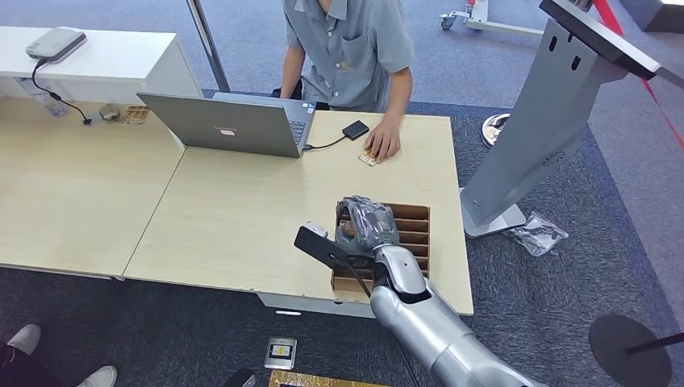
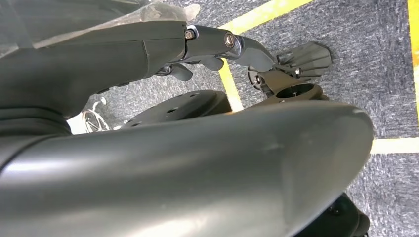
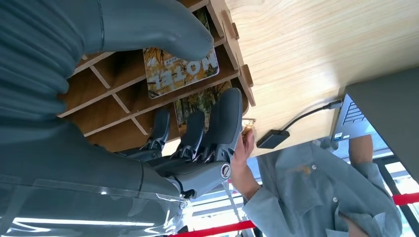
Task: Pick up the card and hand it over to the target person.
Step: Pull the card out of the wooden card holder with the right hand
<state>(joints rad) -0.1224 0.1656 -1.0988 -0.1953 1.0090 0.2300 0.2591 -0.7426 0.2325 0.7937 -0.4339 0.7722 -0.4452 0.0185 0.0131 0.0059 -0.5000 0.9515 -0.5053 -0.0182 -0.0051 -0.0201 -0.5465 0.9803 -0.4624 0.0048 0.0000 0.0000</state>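
Right hand (image 1: 367,222) hovers over slotted wooden box (image 1: 413,234); laptop (image 1: 234,125) beyond.

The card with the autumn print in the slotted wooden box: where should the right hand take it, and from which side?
Probably by its exposed upper edge, from above. The card stands in a narrow slot of the wooden box, so the dividers block its faces. The right hand hovers over the box, thumb on one side of the card and fingers on the other, ready to pinch.

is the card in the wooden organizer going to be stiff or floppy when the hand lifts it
Probably stiff: the card stands flat and unbent in its slot. Likely light, being thin. Its glossy print may slip under the right hand, and the wooden organizer dividers crowd the fingers.
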